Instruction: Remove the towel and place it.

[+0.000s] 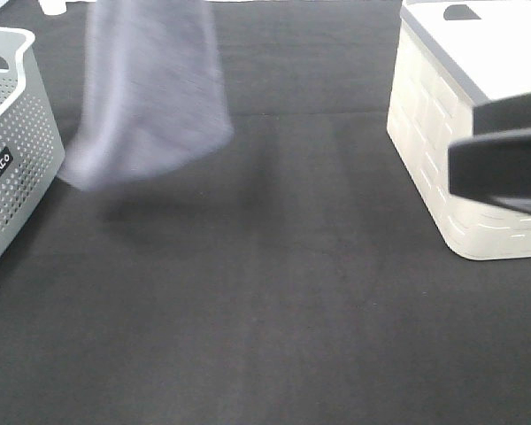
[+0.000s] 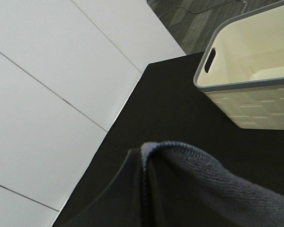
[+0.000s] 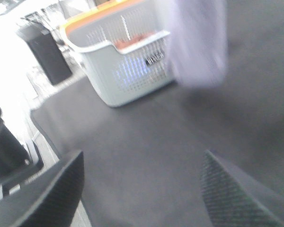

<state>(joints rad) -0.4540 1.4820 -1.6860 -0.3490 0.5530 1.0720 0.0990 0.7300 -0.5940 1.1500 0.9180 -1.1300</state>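
Towel: it's up in the air! The towel (image 1: 146, 88) hangs limp over the black cloth (image 1: 274, 310), smeared with blur. Its low corner is just beside the grey basket (image 1: 9, 142), and it touches nothing.

Left side: the left gripper (image 2: 132, 179) has its jaws together, clamped on a folded, stitched edge of the towel. In its wrist view the fabric bunches out right at the grip. In the high view the gripper itself is out of sight above the top edge.

Right side: the right gripper (image 3: 142, 189) has its fingers (image 3: 57, 189) well apart with nothing between them. It sits high over the cloth, in front of the cream basket (image 1: 442, 115).

Baskets: grey one on the left and cream one on the right, well apart, with bare cloth between them.

Done: the removal looks finished to me, since the towel is clear of any surface.

Left to do: the placing, all of it. The towel has to come down somewhere and be let go.

Where to: I can't tell from here.

Watch for: the dangling corner could catch the grey basket's rim.
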